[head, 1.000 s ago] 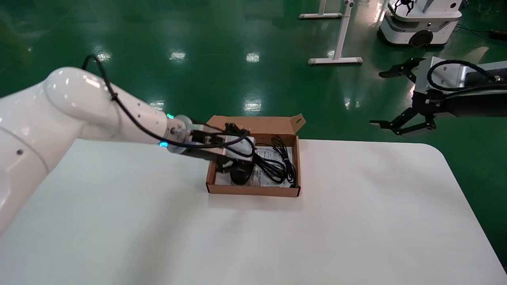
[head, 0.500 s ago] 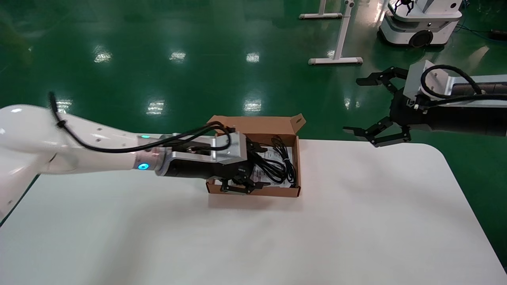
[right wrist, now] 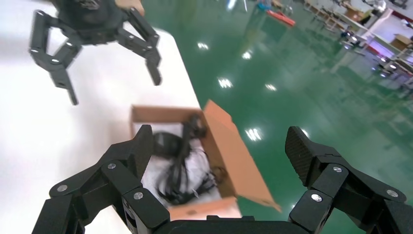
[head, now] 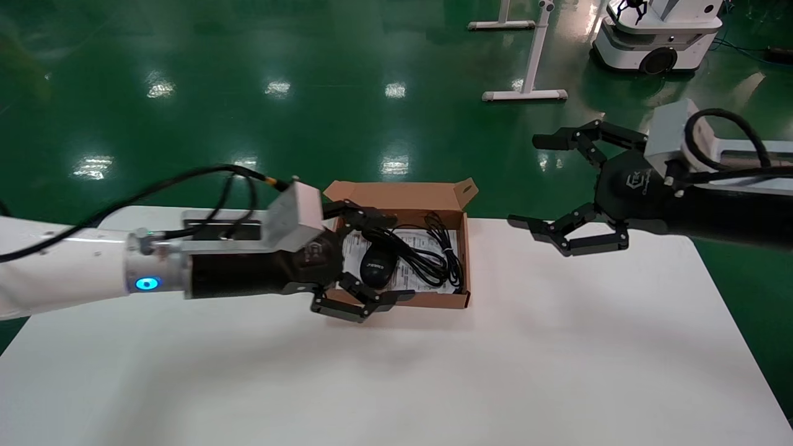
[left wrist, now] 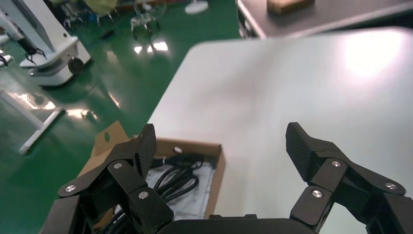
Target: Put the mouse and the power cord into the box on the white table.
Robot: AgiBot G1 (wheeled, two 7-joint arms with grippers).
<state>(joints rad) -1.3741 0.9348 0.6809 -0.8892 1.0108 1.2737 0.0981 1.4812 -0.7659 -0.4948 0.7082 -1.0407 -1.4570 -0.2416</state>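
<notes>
Inside the box [head: 406,301], one mouse [head: 376,265] and one power cord [head: 441,255] lie; left claw [head: 372,260] and right claw [head: 545,183] both released, writing illegible.

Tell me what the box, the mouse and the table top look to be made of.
The box: brown cardboard, matte, with a folded flap. The mouse: likely black plastic, with a faint sheen on its shell. The white table: smooth white surface, perhaps laminate; its core is not visible.
</notes>
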